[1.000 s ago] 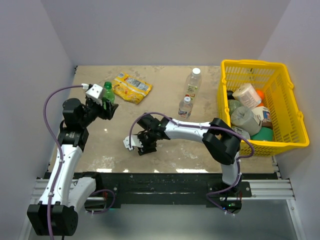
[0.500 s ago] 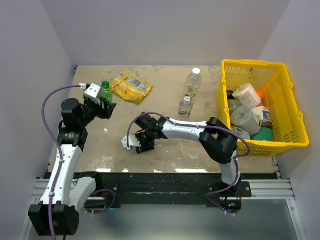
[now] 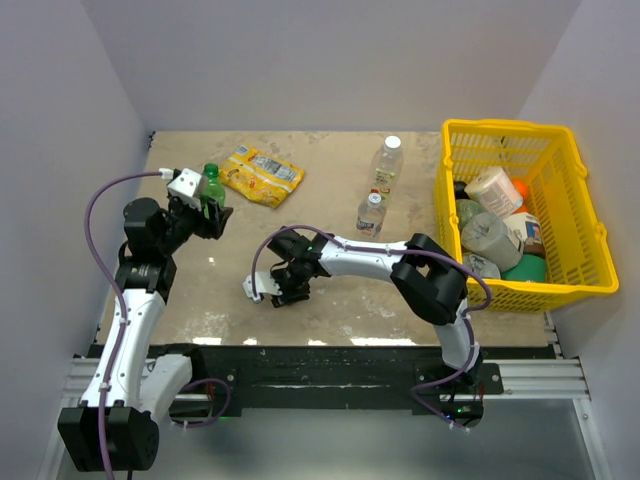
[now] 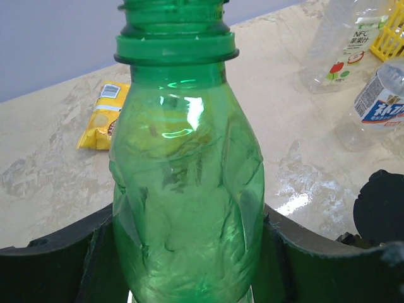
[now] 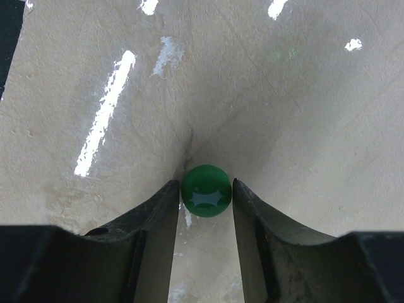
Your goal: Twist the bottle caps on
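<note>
From above I have open table (image 3: 330, 160) toward 12 o'clock, and the yellow basket (image 3: 500, 128) of containers walls off 3 o'clock. My right arm (image 3: 370, 255) stretches left, low. Left wrist: the left gripper (image 4: 189, 252) clamps the uncapped green bottle (image 4: 186, 177) upright. Right wrist: the right gripper (image 5: 206, 187), narrowed, pinches the green cap (image 5: 206, 196) on the table.
</note>
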Robot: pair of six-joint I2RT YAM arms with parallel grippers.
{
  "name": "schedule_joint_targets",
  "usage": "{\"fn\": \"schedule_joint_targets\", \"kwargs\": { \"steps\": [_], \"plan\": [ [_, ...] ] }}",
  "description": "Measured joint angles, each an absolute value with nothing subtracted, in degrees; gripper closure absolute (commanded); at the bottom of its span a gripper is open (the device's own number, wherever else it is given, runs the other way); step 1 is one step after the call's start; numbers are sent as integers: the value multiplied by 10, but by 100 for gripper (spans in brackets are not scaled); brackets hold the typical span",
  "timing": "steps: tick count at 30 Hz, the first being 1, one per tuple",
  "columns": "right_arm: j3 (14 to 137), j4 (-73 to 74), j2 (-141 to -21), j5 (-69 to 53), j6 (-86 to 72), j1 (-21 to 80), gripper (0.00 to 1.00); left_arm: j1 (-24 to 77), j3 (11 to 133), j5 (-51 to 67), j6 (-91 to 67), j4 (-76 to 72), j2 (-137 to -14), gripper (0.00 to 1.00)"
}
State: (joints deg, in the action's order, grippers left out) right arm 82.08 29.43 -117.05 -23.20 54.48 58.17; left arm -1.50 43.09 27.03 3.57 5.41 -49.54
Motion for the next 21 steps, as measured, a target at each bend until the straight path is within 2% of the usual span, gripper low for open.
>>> {"fn": "schedule_joint_targets", "kwargs": {
  "steps": [4,7,17,21],
  "plan": [
    [822,298,-1171,-232,545,582,60,-15,425,271,36,51,-495,100],
    [822,297,-1171,-231,545,582,65,-15,423,272,35,52,-496,100],
    [818,288,-1140,-220,523,576,100,-15,423,292,49,48,-501,100],
    [814,306,-1031,-246,481,549,100,-15,423,337,104,59,-513,100]
  ]
}}
